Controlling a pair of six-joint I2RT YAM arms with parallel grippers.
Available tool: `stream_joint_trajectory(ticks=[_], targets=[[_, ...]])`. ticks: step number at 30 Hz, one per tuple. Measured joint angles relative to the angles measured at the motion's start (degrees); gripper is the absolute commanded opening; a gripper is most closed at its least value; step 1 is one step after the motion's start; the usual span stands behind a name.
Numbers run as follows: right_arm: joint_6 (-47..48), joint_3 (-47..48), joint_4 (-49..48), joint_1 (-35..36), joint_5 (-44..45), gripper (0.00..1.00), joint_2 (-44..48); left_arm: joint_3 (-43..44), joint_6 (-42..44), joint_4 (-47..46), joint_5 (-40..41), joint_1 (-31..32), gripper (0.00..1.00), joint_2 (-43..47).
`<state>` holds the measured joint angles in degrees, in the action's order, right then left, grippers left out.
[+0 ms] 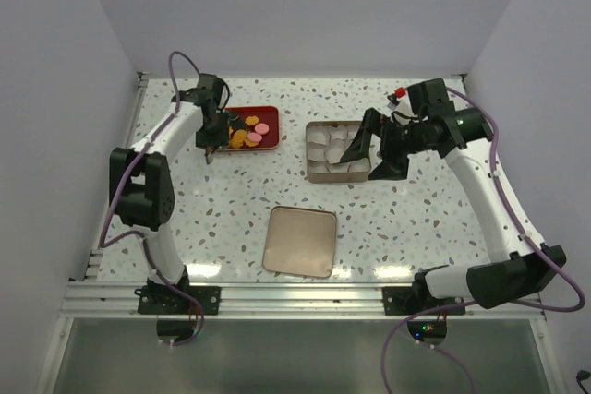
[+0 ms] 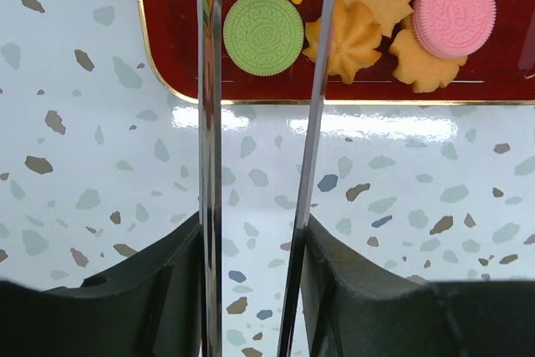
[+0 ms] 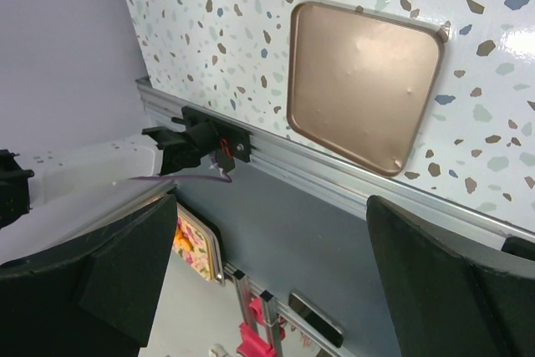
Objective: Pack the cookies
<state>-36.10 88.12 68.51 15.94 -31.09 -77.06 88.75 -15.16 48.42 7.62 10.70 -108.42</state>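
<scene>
Cookies (image 1: 251,132): assorted green, pink and orange pieces, laid flat in the red tray (image 2: 167,39) at the far left of the table, well apart from the tin (image 1: 310,152) of white paper cups (image 1: 323,140). The green sandwich cookie (image 2: 263,33), round, embossed and so without a long axis, lies below the thin fingers (image 2: 209,123) of the left gripper (image 1: 215,138), the nearer arm; its jaws are part open above the cookie, not holding it. The right gripper (image 1: 367,149) is held wide and empty at the tin's right edge.
</scene>
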Motion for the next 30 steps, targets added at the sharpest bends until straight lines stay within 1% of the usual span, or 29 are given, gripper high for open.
stream_joint_trajectory(ticks=[3,12,17,21,30], targets=[[-0.1,0.0,0.0,0.0,0.0,0.99,0.3,0.3,0.0,0.9,-0.5,0.0,0.45,1.3],[-0.3,0.0,0.0,0.0,-0.2,0.99,0.6,2.8,0.7,4.4,-1.8,0.0,0.51,1.4],[-0.3,0.0,0.0,0.0,-0.4,0.99,0.7,9.5,1.0,6.1,-2.3,0.0,0.52,-0.9],[-0.2,0.1,0.2,0.0,-0.4,0.99,0.7,12.9,1.1,7.1,-2.5,0.0,0.53,-3.0],[0.3,0.9,0.7,-0.3,-0.4,0.99,0.6,14.6,1.1,10.2,-2.4,0.0,0.54,-7.8]])
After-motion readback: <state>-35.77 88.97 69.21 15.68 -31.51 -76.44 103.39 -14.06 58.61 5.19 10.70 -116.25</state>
